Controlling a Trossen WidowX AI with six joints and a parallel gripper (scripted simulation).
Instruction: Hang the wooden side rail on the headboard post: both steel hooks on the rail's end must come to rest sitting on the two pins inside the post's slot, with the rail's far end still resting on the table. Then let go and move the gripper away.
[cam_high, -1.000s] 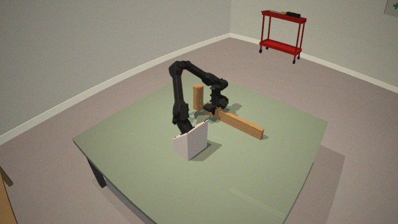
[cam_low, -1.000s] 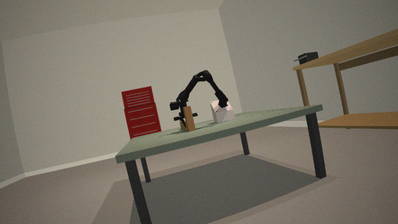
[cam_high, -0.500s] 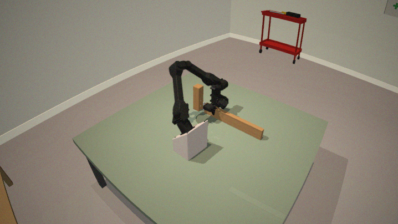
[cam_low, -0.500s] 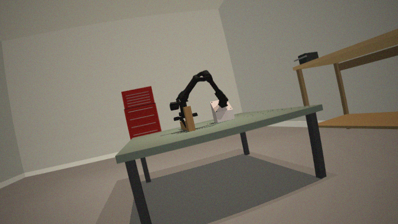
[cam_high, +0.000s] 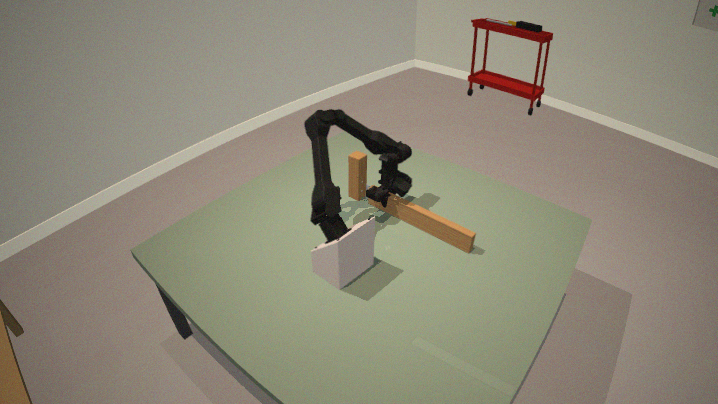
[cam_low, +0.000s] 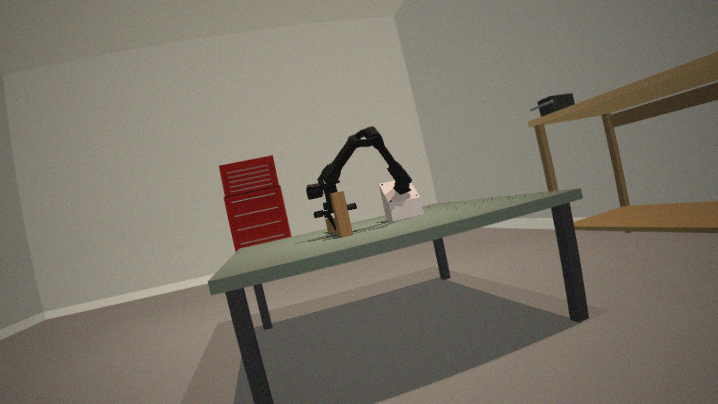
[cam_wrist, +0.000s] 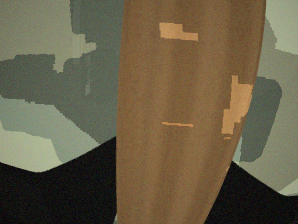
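Note:
The wooden side rail (cam_high: 432, 221) (cam_wrist: 185, 75) slopes slightly, with its far end on the green table and its near end seemingly a little raised. My gripper (cam_high: 380, 196) (cam_wrist: 164, 140) is shut on the rail close to its near end, with a black finger on each side of the wood. The headboard post (cam_high: 356, 175) (cam_low: 341, 213) stands upright just beyond the near end. A narrow gap shows between post and rail in the top view. The steel hooks are hidden by the gripper, and the slot and pins are too small to make out. The post partly covers the gripper in the exterior view.
The arm's pale base block (cam_high: 356, 253) (cam_low: 403, 206) stands on the green table (cam_high: 281, 301) (cam_low: 281, 256). A red cart (cam_high: 507, 84), a red tool chest (cam_low: 256, 211) and a wooden workbench (cam_low: 647, 90) stand away from the table.

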